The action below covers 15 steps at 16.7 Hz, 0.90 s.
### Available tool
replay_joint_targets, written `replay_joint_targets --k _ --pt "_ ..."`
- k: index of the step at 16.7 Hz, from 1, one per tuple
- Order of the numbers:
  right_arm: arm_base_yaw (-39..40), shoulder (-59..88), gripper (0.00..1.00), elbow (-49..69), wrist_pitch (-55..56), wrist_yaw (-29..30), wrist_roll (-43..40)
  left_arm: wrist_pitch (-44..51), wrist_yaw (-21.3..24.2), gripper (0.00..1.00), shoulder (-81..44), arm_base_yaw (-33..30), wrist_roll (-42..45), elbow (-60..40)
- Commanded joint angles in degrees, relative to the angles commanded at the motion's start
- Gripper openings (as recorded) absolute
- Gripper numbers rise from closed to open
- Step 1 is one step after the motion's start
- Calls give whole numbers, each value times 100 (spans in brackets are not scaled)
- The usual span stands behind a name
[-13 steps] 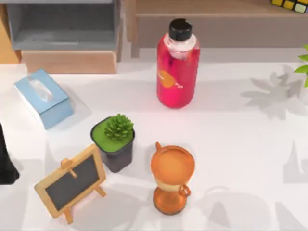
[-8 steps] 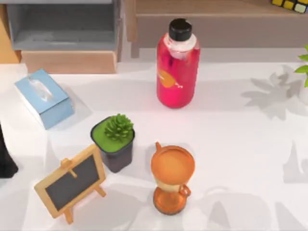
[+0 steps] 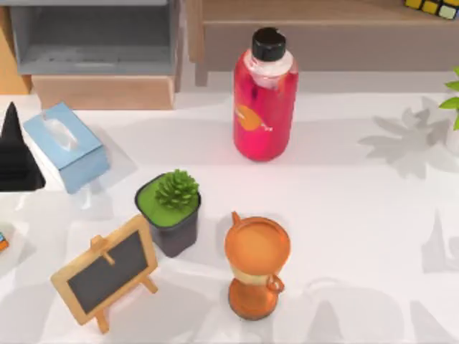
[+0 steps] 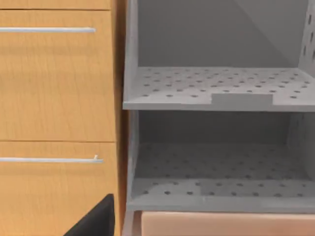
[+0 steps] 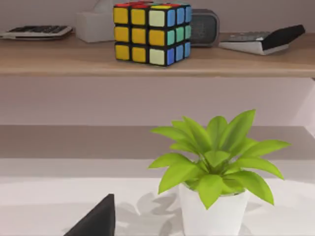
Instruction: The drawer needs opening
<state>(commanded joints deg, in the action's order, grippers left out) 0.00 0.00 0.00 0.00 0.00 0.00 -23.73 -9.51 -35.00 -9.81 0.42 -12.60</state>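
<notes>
Obs.: L gripper (image 3: 16, 154) has moved up the table's left edge since 0.5 s ago. It was a dark shape low beside the chalkboard easel's (image 3: 106, 271) row; now it sits just beside the blue tissue box (image 3: 64, 145), nearer the cabinet at the back left. Reads as the approach phase toward the drawer, no contact yet.

L wrist view faces the cabinet front square-on: two wooden drawer fronts w/ thin metal bar handles, upper drawer (image 4: 54, 78) and lower drawer (image 4: 51, 196), both flush and closed. Grey perforated shelving (image 4: 216, 88) stands beside them. Can't tell which drawer is the target. A dark finger (image 4: 96, 219) shows at the frame's bottom edge, below the lower handle (image 4: 49, 159), apart from it.

Pose: L arm extended fwd, wrist level, camera aimed at the fronts. Finger spacing: cannot tell, just one dark wedge visible.

R arm idle at the table's right; its wrist view looks at a potted plant (image 5: 216, 172) and a colour cube (image 5: 150, 32) on a shelf. R fingers: cannot tell.
</notes>
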Motion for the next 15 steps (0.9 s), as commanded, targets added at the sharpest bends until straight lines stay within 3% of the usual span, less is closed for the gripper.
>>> replay_joint_targets --k 7,15 --pt "0 0 100 0 0 0 0 -1496 -601 100 -2416 -619 37 -793" --pt "0 0 100 0 0 0 0 -1677 -617 100 -2689 -595 109 -900"
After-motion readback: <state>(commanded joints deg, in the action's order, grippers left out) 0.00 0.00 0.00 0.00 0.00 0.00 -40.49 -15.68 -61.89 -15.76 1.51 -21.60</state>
